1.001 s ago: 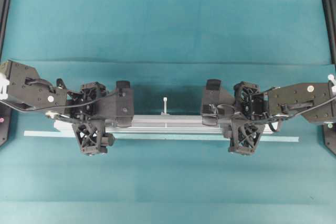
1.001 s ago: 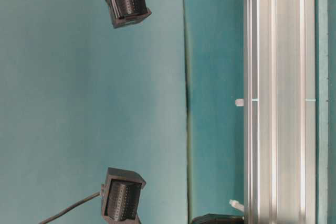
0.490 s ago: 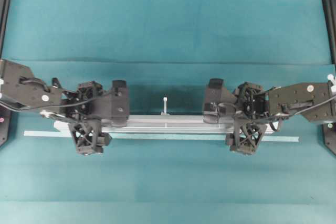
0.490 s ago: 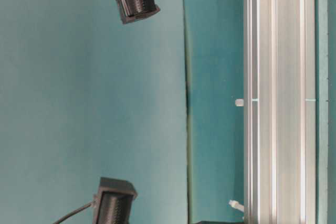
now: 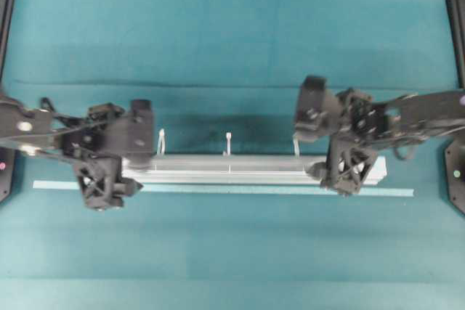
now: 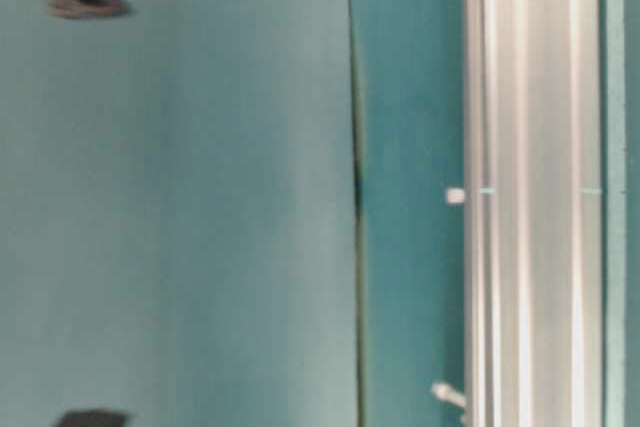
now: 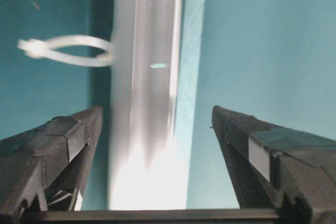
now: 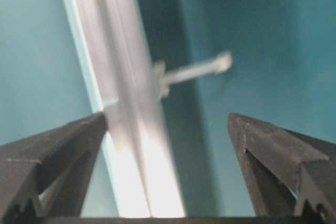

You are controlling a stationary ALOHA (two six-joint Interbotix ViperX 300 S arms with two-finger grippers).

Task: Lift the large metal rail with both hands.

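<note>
1. Rail first: the large metal rail [image 5: 232, 168] lies flat on the teal tabletop [image 5: 232, 34], lengthwise left to right, a bit nearer the bottom edge than the top one as the overhead view has it
2. Three white zip ties [image 5: 228, 143] poke out of its far side, toward the top edge of the tabletop
3. Right along its near side there's a thin pale tape strip [image 5: 240, 190] of about the same length, running parallel and sticking out a bit past both ends of the rail
4. left gripper [image 5: 120, 154] sits over the left end of the rail. Fingers [image 7: 58, 145] are spread wide, one on each side of the rail, with a clear gap to the metal on both sides in the left wrist view, so nothing is gripped
5. right gripper [image 5: 330, 139] is over the right end, same deal: fingers [image 8: 58, 150] wide apart, rail and one zip tie visible between them in the right wrist view, not touching either finger as far as I can tell
6. Both wrist views are motion-blurred, so fine detail on the grooves is mush
7. Table-level view is rotated sideways and blurry too; it shows the rail [image 6: 530, 187] resting on the tabletop with two zip ties [image 6: 455, 195] visible on its side
</note>
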